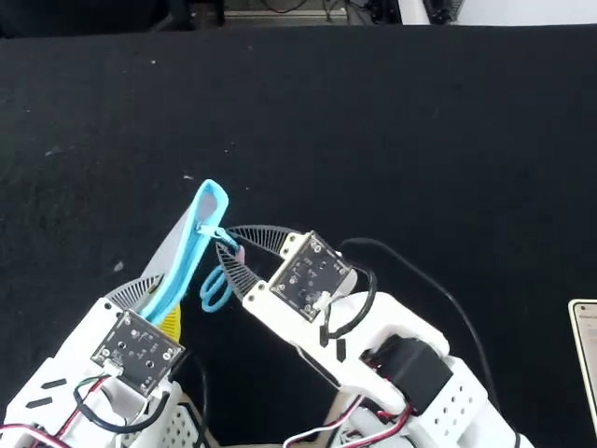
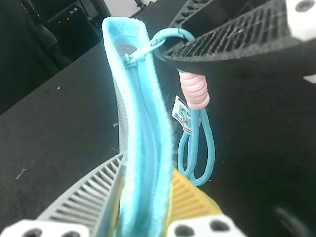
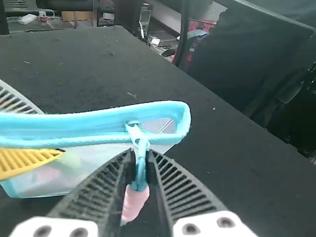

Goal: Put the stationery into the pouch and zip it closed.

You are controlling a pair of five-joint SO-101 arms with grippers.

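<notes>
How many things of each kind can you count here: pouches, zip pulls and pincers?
Pouch: 1
Zip pull: 1
Pincers: 2, left pincer and right pincer
Total: 4

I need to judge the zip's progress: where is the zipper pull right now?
In the high view, the zipper pull sits at the far end of the pouch, close to its tip, pinched by the right gripper.

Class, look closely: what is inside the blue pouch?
Through the pouch and its clear side, faint pink and greenish shapes show, too blurred to identify. The blue top band hides the rest.
</notes>
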